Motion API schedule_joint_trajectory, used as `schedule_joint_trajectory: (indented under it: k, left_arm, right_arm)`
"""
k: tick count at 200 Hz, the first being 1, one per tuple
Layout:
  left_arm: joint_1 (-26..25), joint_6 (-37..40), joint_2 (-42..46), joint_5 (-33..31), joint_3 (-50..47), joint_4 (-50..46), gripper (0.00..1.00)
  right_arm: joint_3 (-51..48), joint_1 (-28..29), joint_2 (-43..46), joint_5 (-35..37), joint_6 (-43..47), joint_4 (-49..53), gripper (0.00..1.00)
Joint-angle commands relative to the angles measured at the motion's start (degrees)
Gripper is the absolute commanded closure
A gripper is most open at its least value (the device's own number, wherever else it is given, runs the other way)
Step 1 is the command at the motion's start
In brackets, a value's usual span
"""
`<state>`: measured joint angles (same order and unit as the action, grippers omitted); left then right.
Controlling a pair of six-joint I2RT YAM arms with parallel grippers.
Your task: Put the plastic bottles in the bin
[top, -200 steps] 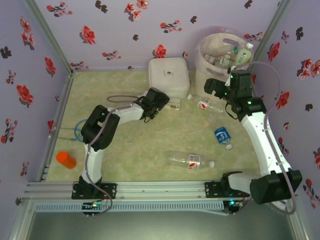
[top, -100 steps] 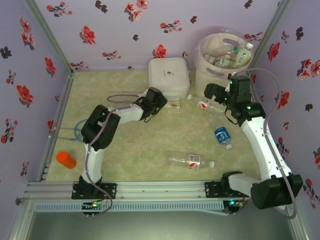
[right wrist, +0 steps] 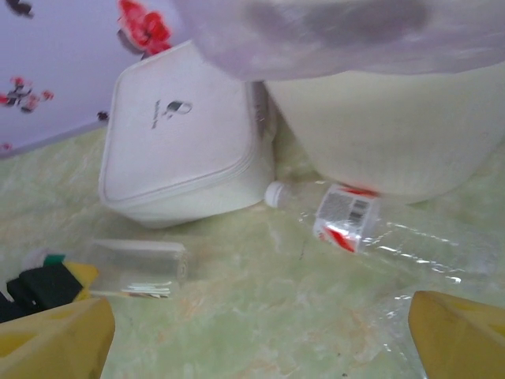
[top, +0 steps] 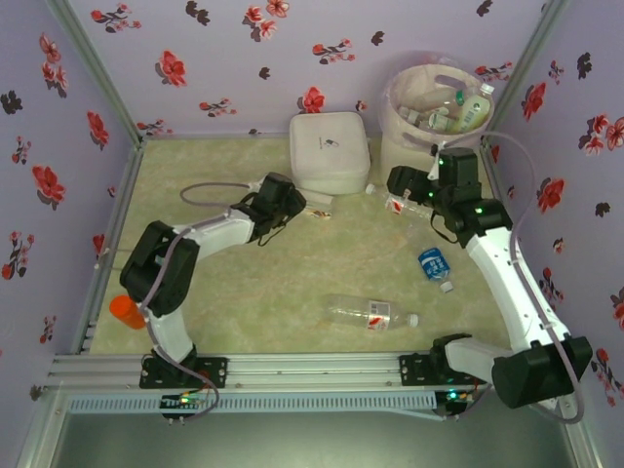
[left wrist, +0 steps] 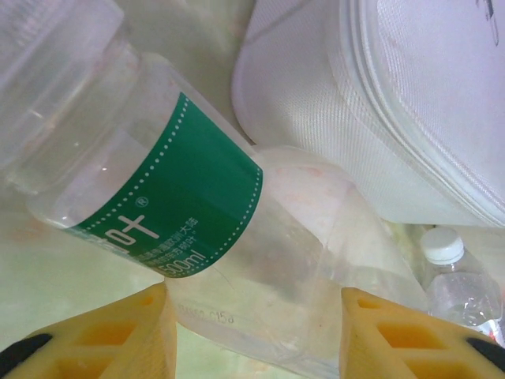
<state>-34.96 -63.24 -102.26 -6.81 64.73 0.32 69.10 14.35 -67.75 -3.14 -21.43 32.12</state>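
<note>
My left gripper [top: 297,205] is shut on a clear green-labelled bottle [left wrist: 181,197], its yellow fingers [left wrist: 118,335] pressing both sides, in front of the white box. The same bottle [right wrist: 138,268] lies low over the table in the right wrist view. My right gripper [top: 398,181] is open and holds nothing, well above a red-labelled white-capped bottle [right wrist: 347,217] that lies at the foot of the bin [top: 429,127]. Several bottles lie inside the bin. A blue-labelled bottle [top: 435,264] and another red-labelled bottle [top: 370,313] lie on the table.
The flat white lidded box [top: 330,151] stands against the back wall, left of the bin. An orange object [top: 128,311] lies at the left edge near the rail. A cable loop [top: 210,190] lies behind my left arm. Floral walls close three sides.
My left arm has pulled back to the left with the green-labelled bottle, away from the box's corner. My right gripper has come down and to the left, nearer the red-labelled bottle by the bin.
</note>
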Motion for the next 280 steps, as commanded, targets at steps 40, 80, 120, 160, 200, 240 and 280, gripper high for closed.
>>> schedule_joint_trajectory:
  k: [40,80,120,160,200,240,280]
  left_arm:
    - [1.98,29.70,8.06,19.37,1.75,-8.30,0.61]
    - [2.44,53.18,9.72,32.57,2.61,-14.50,0.57]
    - [3.03,59.07,8.32,41.21,0.30,-6.66,0.57]
    - [3.08,57.10,5.28,48.58,2.16,-1.56,0.56]
    - [3.14,55.67,4.31,51.90,2.42,1.66,0.54]
    - [3.08,55.16,4.91,54.97,2.09,3.09,0.54]
    - [3.10,55.66,5.14,55.25,2.56,2.12,0.55]
  right_arm:
    - [5.65,2.57,-6.88,-18.33,8.28,1.77,0.06]
    - [11.48,2.80,-12.65,-26.15,9.74,7.49,0.11]
    - [12.21,5.68,-21.33,-33.62,6.42,2.16,0.15]
    - [9.85,7.15,-26.41,-41.43,1.60,-6.38,0.25]
    - [9.01,8.50,-29.54,-45.58,-1.05,-12.53,0.27]
    - [12.51,8.52,-33.48,-44.79,0.55,-11.39,0.35]
    - [15.65,8.42,-35.69,-43.80,2.51,-8.99,0.43]
